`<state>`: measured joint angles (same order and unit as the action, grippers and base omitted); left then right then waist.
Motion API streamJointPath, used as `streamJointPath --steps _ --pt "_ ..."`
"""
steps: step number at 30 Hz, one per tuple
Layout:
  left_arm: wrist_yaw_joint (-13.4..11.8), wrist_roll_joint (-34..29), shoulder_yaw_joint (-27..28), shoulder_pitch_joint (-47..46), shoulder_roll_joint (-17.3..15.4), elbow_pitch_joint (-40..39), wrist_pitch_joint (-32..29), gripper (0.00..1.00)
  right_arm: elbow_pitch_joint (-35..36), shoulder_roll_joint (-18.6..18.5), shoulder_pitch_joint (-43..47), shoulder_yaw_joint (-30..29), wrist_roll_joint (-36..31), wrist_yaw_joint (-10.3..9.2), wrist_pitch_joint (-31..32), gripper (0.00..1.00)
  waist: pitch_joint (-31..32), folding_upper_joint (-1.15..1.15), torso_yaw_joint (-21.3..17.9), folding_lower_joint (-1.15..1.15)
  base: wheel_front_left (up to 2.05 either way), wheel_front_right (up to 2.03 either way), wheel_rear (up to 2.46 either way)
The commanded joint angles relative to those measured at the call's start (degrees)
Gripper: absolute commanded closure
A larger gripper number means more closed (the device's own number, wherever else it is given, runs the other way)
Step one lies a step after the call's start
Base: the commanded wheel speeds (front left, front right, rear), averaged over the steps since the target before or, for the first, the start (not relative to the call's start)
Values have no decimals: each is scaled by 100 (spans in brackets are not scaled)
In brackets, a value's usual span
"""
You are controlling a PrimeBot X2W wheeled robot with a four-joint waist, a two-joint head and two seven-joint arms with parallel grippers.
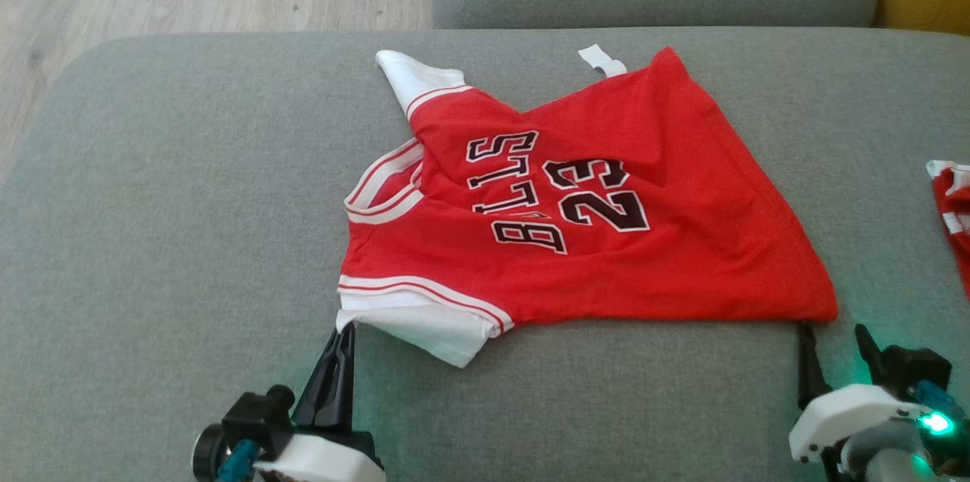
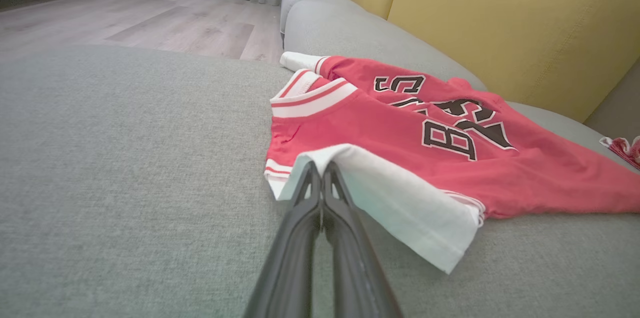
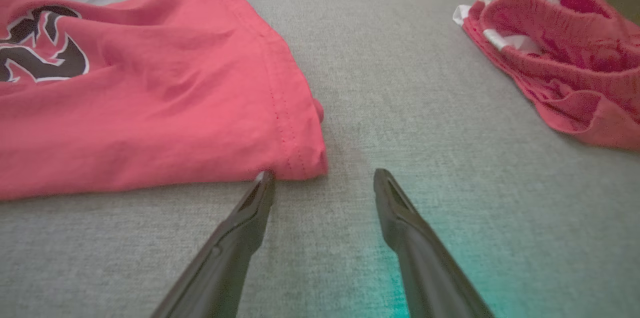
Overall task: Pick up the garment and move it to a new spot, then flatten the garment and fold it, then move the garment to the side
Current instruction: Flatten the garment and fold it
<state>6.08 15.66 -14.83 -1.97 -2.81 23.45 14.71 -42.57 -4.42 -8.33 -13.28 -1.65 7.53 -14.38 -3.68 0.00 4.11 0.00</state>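
- Jersey (image 1: 576,217) lies mid seat on the sofa (image 1: 167,201), print up, neck to 9 o'clock, hem to 3. Not flat yet: bumps & a crooked far edge.
- L gripper (image 1: 345,332) sits at 7 o'clock of the jersey. Its jaws are squeezed tight on the edge of the white sleeve (image 1: 424,323). In the L wrist view the cloth makes a little tent over the tips.
- Why there: a sleeve corner is a good handle, so a pull can tug that side straight.
- R gripper (image 1: 833,338) sits at 5 o'clock, by the hem corner (image 1: 822,308). Jaws are wide apart w/ nothing in them. One finger (image 3: 262,183) touches or nearly touches the hem edge; the other is over bare sofa.
- Why, I think: it's lined up to slide in & pinch that corner, so both near corners get held at once.
- Step, my guess: flattening. Fold & side move not done.
- Next move needs care: thin cloth flat on a soft seat is hard to get under. R could pinch sofa or just one layer.
- Other red cloth (image 1: 951,217) lies at 3 o'clock, well apart from the jersey. Best not to snag it.
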Motion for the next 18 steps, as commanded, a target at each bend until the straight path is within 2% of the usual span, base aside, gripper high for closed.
streamJointPath --steps 1,11,18 --pt "17 26 144 -162 -7 -138 29 100 -43 -66 -345 106 -43 -4 -62 0 -37 0 32 0 0 0 0" --pt "2 23 34 -279 -7 -81 29 100 -873 -51 -963 129 164 -4 -62 0 -192 0 118 0 0 0 0" --pt "9 9 -1 -272 -7 -26 29 100 -931 -112 -1001 189 279 -4 -62 0 -172 0 193 0 0 0 0"
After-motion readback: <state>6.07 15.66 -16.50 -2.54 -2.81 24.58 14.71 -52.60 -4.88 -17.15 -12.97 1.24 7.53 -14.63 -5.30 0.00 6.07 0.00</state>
